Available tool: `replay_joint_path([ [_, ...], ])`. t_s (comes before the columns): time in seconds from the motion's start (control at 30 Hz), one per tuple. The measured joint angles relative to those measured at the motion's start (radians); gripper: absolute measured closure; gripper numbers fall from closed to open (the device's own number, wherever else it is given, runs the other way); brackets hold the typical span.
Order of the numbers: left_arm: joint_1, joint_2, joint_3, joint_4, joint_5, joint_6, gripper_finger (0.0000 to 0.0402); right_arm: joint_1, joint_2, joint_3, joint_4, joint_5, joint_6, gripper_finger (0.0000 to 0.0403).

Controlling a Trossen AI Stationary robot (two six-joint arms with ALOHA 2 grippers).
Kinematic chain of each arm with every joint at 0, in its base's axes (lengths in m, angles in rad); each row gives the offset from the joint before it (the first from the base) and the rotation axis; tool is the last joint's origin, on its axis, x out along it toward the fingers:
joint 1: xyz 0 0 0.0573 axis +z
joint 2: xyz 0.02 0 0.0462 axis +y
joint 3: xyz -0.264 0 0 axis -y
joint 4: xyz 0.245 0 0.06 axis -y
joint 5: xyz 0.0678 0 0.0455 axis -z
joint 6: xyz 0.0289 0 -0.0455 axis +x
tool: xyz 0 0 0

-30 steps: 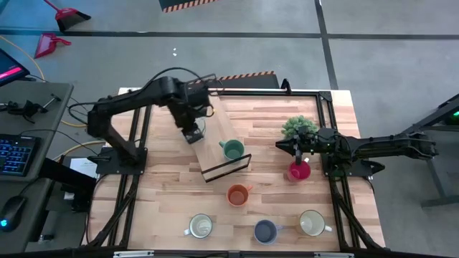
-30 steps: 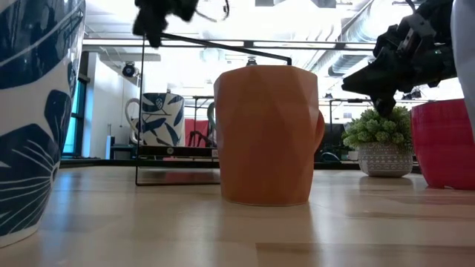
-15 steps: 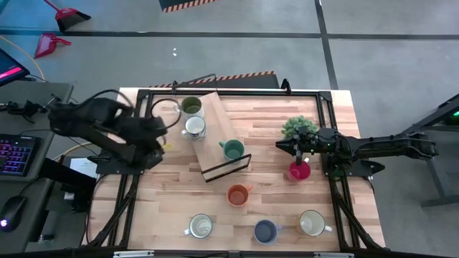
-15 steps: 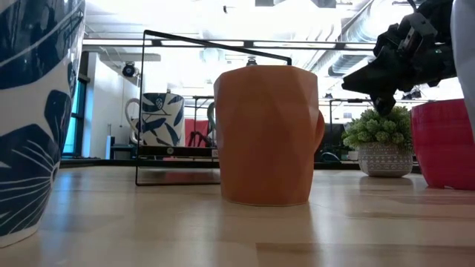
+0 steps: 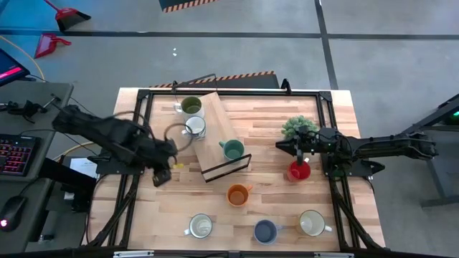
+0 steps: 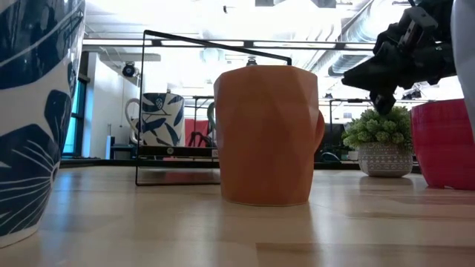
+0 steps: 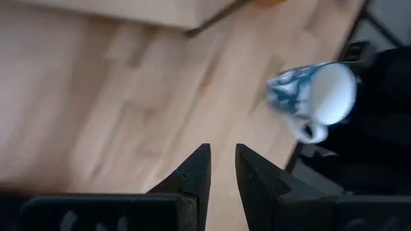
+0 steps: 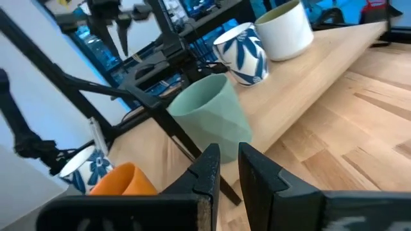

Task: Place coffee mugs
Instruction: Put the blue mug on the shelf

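A wooden shelf (image 5: 209, 136) with a black wire frame (image 5: 226, 165) stood on the table (image 5: 265, 122). On it sat three mugs: the olive mug (image 5: 191, 106) at the far end, a white mug (image 5: 194, 126) with a blue leaf print just beside it, and the teal mug (image 5: 232, 149) nearest the frame. None showed anything inside.

On the bare table stood the orange mug (image 5: 238, 194), a white mug with a green inside (image 5: 201, 226), the blue mug (image 5: 265, 231) and a cream mug (image 5: 311, 223) in a row along the near edge. The red mug (image 5: 299, 170) stood just beside the plant (image 5: 299, 127).

The left gripper (image 5: 159, 176) was over the left part of the table, empty, its fingers (image 7: 194, 174) nearly closed with a narrow gap. A second earlier it had been over the shelf by the white mug; half a second earlier it had already pulled left.

The right gripper (image 5: 282, 146) hung above the table between the plant and the red mug, empty, fingers (image 8: 207, 168) a narrow gap apart. It had not moved.
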Motion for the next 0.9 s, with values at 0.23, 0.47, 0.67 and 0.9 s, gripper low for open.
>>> replay_joint_path([
  [0.23, -0.054, 0.134, -0.04, 0.19, 0.0, -0.067, 0.0313, 0.0, 0.0, 0.0, -0.001, -0.006, -0.008, 0.0364],
  [0.47, -0.114, 0.286, -0.041, 0.306, 0.065, -0.058, 0.03, -0.001, 0.0, 0.0, -0.002, -0.003, -0.071, 0.0364],
  [0.67, -0.148, 0.304, -0.008, 0.458, 0.117, -0.055, 0.03, -0.001, 0.0, 0.0, -0.007, -0.001, -0.074, 0.0364],
  [0.9, -0.208, 0.308, 0.041, 0.457, -0.022, -0.181, 0.03, -0.001, 0.0, 0.0, -0.038, -0.001, -0.09, 0.0364],
])
